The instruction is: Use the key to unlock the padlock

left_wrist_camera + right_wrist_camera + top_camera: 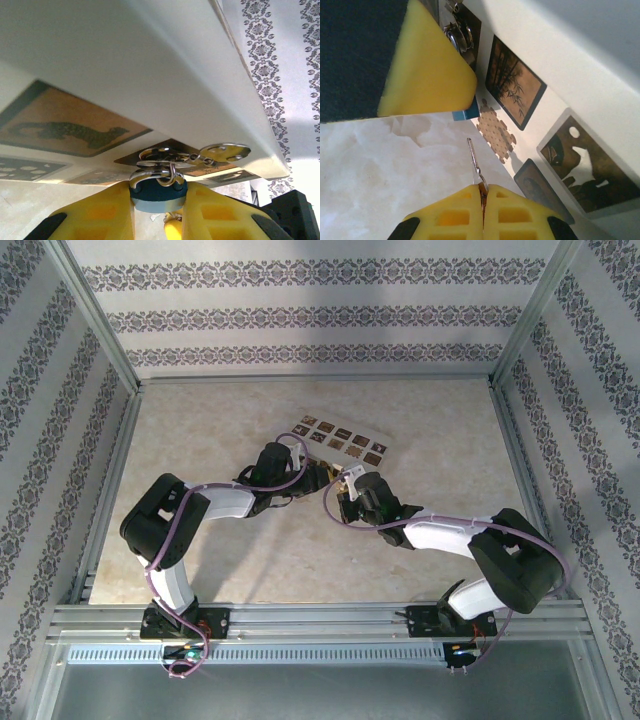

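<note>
Inside a wallpapered enclosure, on a cream marbled tabletop (250, 560), a cream box with dark patterned tiles (340, 437) sits toward the far edge, mid-width. The left gripper (159, 207) clamps the small blue-and-silver metal padlock (157, 196) at the box's near side. The right gripper (484, 197) pinches the thin silvery key (474, 160), its blade aimed at the lock but apart from it. Insertion appears next, calling for fine alignment with the keyhole.

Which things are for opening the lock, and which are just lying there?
For the job: padlock, held by the left gripper; key, held by the right gripper.
Just there: cream box with picture tiles; table.
</note>
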